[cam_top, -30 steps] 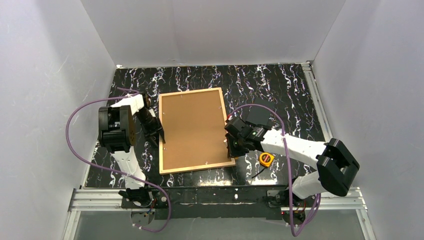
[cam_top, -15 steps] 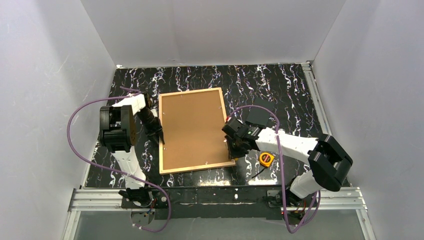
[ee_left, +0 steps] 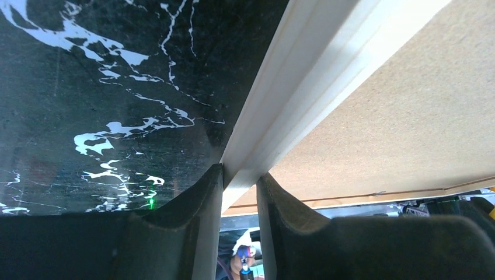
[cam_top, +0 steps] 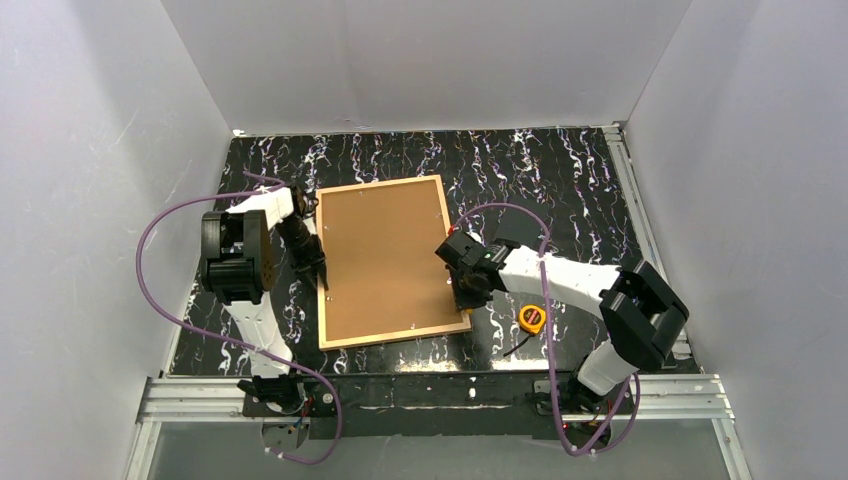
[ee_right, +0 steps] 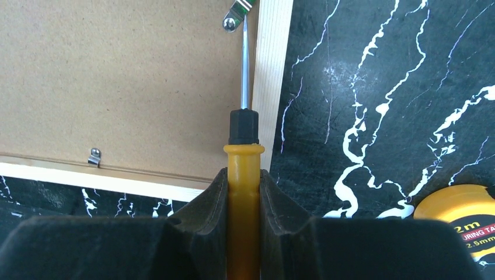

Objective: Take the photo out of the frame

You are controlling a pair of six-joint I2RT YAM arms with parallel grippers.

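While the frame (cam_top: 395, 337) lies face-down mid-table (cam_top: 560, 170), photo (cam_top: 385, 260) backing up, long axis far-to-near, my left gripper (cam_top: 322, 277) pinches its left rail; left wrist confirms. Right wrist: my right gripper (ee_right: 243, 175) clamps a screwdriver (ee_right: 243, 125), tip on the clip (ee_right: 236, 16) straight ahead.

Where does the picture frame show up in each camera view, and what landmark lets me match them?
Top external: the frame lies back-up in the middle of the picture.
Left wrist: one rail runs diagonally from top right to bottom centre.
Right wrist: one rail stands upright at top centre beside the screwdriver; another crosses lower left.
Shared landmark: the brown backing board inside it.
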